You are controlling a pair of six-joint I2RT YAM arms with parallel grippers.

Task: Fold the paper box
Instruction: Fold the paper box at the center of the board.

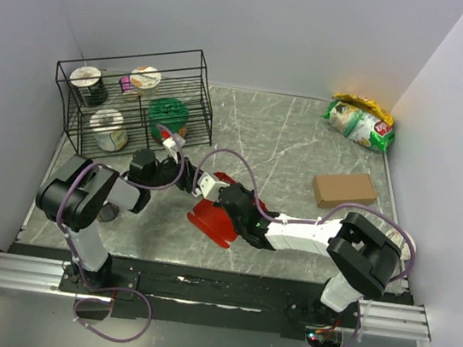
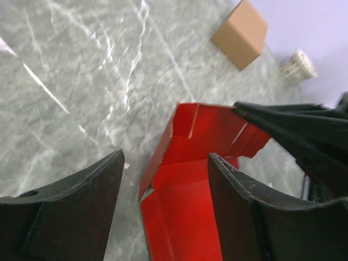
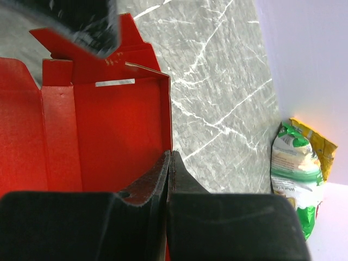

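The red paper box (image 1: 208, 220) lies partly folded near the table's front middle, with its walls and flaps standing up. My left gripper (image 1: 219, 191) is open; in the left wrist view (image 2: 166, 157) its jaws straddle one raised side wall of the box (image 2: 185, 190) without closing on it. My right gripper (image 1: 241, 214) is shut on a standing wall of the box; in the right wrist view (image 3: 169, 156) the jaws pinch the wall's upper edge, with the box's red inside (image 3: 103, 136) to their left. The right gripper's dark fingers (image 2: 293, 130) also show in the left wrist view.
A black wire basket (image 1: 129, 103) with several cups stands at the back left. A plain brown cardboard box (image 1: 344, 189) lies right of centre, also seen in the left wrist view (image 2: 240, 33). A green and yellow snack bag (image 1: 359, 122) lies at the back right, and shows in the right wrist view (image 3: 293, 174).
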